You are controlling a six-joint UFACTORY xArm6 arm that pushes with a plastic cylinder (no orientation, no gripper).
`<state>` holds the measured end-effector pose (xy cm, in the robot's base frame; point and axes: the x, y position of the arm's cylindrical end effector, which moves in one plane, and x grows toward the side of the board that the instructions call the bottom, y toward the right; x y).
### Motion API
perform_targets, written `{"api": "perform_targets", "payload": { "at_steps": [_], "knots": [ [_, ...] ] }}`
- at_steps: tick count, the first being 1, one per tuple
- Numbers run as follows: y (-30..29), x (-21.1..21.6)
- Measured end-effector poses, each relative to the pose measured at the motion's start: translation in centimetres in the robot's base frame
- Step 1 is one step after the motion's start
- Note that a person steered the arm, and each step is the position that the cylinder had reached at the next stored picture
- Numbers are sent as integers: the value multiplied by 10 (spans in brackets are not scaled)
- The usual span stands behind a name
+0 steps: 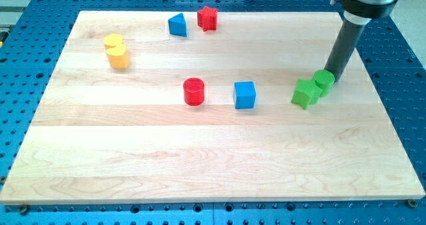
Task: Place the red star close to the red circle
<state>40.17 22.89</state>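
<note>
The red star [208,17] sits near the view's top edge of the wooden board [133,152], just right of a blue triangle [177,25]. The red circle [194,91] stands near the board's middle, well below the star. My tip [331,78] is far to the view's right, touching or almost touching the green circle [324,80], far from both red blocks.
A green star-like block [306,93] lies against the green circle's lower left. A blue cube [245,94] stands just right of the red circle. A yellow heart [116,51] sits at the upper left. Blue perforated table surrounds the board.
</note>
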Motion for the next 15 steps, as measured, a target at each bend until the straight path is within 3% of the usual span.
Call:
{"api": "perform_targets", "payload": {
  "at_steps": [1,2,4,5,6,7,8,9,10,11,12,13,15],
  "knots": [
    [4,7],
    [-44,19],
    [-53,-138],
    [-123,-199],
    [-190,-209],
    [-256,-205],
    [-285,-159],
    [-272,-102],
    [-289,-152],
    [-262,-142],
    [-257,-65],
    [-202,-83],
    [-216,-142]
  ]
}}
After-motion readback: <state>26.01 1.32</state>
